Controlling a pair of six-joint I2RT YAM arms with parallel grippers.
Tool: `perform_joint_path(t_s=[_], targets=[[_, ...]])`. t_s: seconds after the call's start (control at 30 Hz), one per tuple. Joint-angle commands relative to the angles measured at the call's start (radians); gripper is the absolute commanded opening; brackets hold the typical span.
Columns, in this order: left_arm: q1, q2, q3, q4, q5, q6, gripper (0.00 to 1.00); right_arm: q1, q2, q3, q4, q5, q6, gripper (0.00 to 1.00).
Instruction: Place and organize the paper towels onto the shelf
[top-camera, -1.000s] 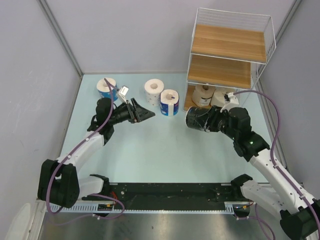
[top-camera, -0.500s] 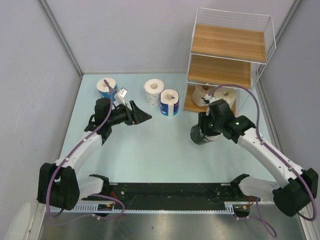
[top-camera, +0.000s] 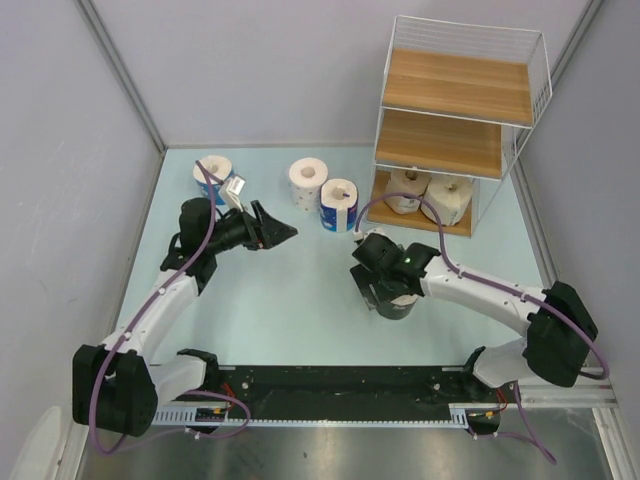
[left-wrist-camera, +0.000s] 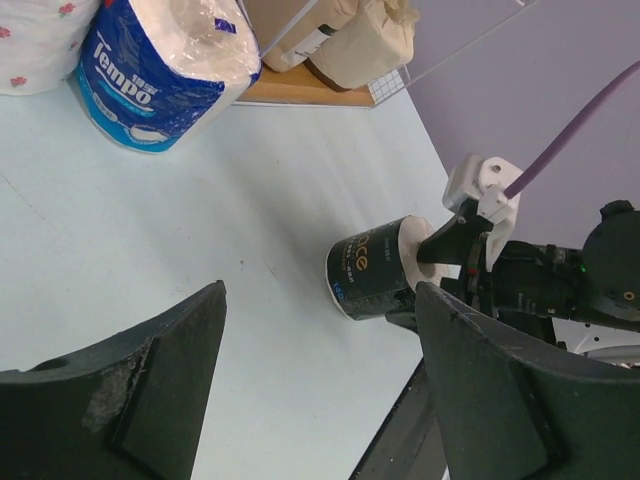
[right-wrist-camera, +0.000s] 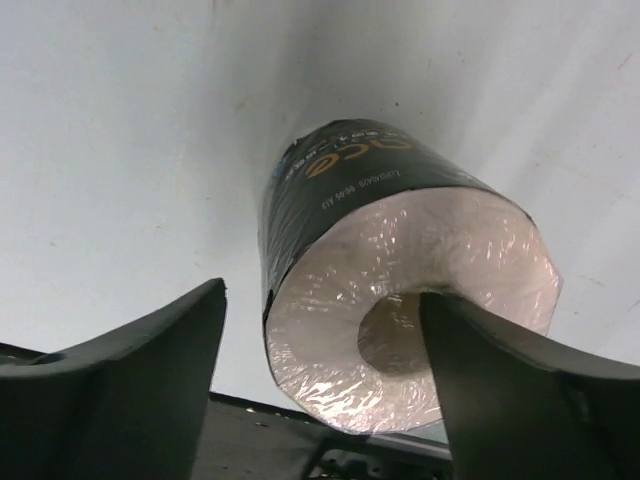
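Top external view: dark roll is stood on table, near shelf.
Right gripper: spread wide around dark roll, unclamped.
Left gripper: spread wide, nothing held.
Bottom tier: two pale rolls are stored.

Pale blue tabletop (grey walls around) ends at a black, perhaps metal, rail.

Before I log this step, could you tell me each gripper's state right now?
Left gripper: open, holding nothing.
Right gripper: open around the dark-wrapped roll, apparently not gripping it.
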Motion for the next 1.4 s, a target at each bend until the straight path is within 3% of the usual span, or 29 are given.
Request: perform_joint_path(t_s=[0.0,0.17,0.33,0.5,0.73,1.37], targets=[[0.011,-0.032,-0.017,0.027,0.014,0.001,0.8,0.005,-0.106,0.041,0.074,0.011,0.006,0.93],[0.011,-0.024,-0.005,0.031,0.023,0.001,0.8,-0.041,-0.333,0.041,0.134,0.005,0.026,1.0],[0.013,-0.013,-0.005,0.047,0.029,-0.009,0.8,-0.215,-0.451,0.009,0.123,0.108,0.056,1.0],[0.011,-0.007,-0.017,0.048,0.032,-0.012,0.8,-0.346,-0.41,-0.009,0.043,0.053,0.081,0.97],[0.013,-0.009,-0.032,0.1,0.075,-0.029,0.8,-0.355,-0.416,-0.097,0.132,-0.114,0.088,0.9],[0.011,-0.013,-0.031,0.073,0.072,-0.012,0.8,-0.367,-0.341,-0.183,0.145,-0.259,0.087,0.8]])
